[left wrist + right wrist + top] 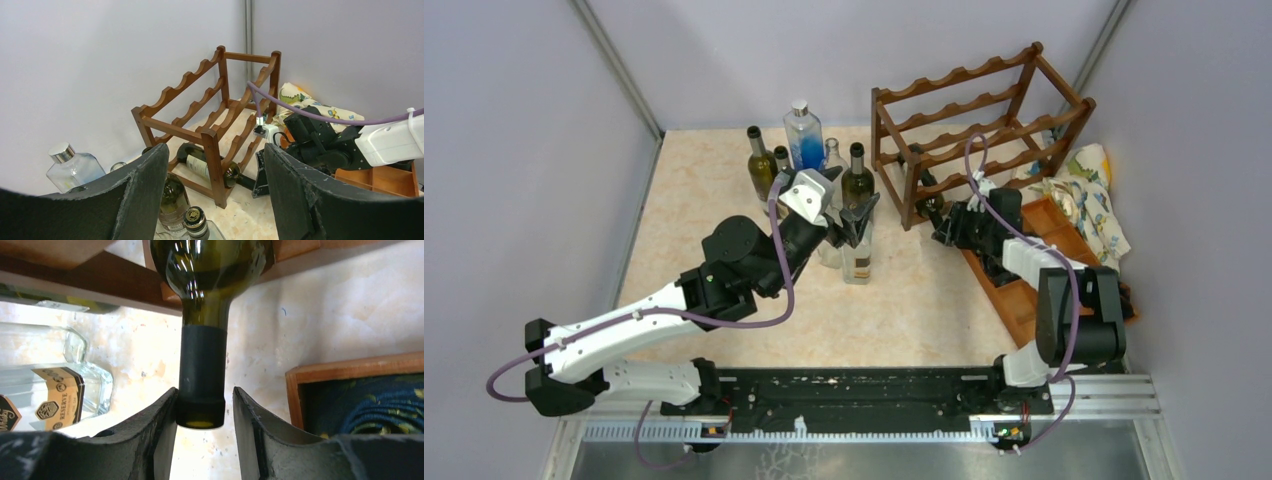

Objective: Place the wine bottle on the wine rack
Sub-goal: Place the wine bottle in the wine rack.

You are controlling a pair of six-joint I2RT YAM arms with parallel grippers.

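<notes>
The dark green wine bottle (207,167) lies on its side in the bottom tier of the reddish-brown wine rack (979,130), with its neck sticking out of the front. In the right wrist view that neck (202,370) sits between the fingers of my right gripper (205,390). The left finger touches it and a narrow gap shows at the right finger, so the jaws are open around it. My left gripper (856,215) hangs open and empty over a group of standing bottles, left of the rack (200,115).
Several upright bottles (762,165) stand left of the rack, including a clear blue-tinted one (804,135) and a square clear one (857,255) under the left gripper. A flat wooden compartment tray (1024,290) and a patterned cloth (1094,200) lie right of the rack. Grey walls enclose the table.
</notes>
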